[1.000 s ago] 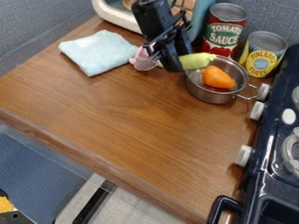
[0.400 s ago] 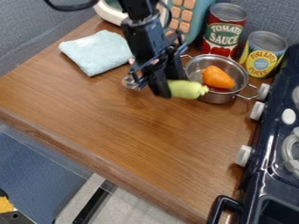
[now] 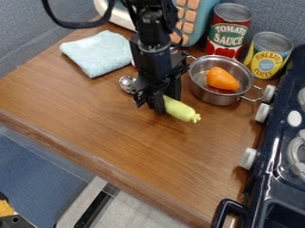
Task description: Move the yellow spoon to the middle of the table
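Hangs from the top edge with black arm [image 3: 156,62] nearly upright; points gripper [image 3: 166,99] downward with fingers [image 3: 158,103] closed in a grip.

End effector [image 3: 156,104] farther out over the table [image 3: 131,142], held yellow-green object [image 3: 181,110], possibly a handle, turned frontward

The wood-grained table [image 3: 137,142] is covered at far left by a pale blue cloth [image 3: 95,51] (slightly rumpled). Toward far right are placed a two-handled metal pot [image 3: 217,98], a red can [image 3: 227,31] and a yellow can [image 3: 268,55].
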`<state>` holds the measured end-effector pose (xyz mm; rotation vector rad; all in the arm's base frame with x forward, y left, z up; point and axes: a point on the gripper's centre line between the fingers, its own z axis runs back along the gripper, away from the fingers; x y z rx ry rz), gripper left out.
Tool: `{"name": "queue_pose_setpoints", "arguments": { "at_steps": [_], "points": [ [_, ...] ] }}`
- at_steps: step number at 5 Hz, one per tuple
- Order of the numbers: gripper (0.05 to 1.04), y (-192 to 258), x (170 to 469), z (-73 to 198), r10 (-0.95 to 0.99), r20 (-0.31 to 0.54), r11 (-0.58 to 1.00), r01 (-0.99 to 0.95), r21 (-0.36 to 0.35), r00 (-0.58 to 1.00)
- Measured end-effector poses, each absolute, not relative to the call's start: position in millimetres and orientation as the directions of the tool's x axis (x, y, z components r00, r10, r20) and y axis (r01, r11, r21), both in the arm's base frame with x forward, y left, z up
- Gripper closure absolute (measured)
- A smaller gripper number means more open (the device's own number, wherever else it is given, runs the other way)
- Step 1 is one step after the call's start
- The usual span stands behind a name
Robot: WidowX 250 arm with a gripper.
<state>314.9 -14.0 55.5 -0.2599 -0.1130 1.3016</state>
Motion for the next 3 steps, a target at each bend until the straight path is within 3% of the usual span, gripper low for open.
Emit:
{"name": "queue_pose_setpoints", "arguments": {
  "at_steps": [1, 2, 3],
  "points": [
    [0.632, -9.9, 320.5, 52.2, 0.962, -0.033, 0.256, -0.934, -0.248, 0.272],
    [0.331, -9.9, 319.7, 53.0, 0.964, -0.046, 0.244, -0.941, -0.233, 0.262],
    [0.09, -10.8, 316.8, 58.4, 0.966, -0.056, 0.235, -0.946, -0.222, 0.253]
  ]
}}
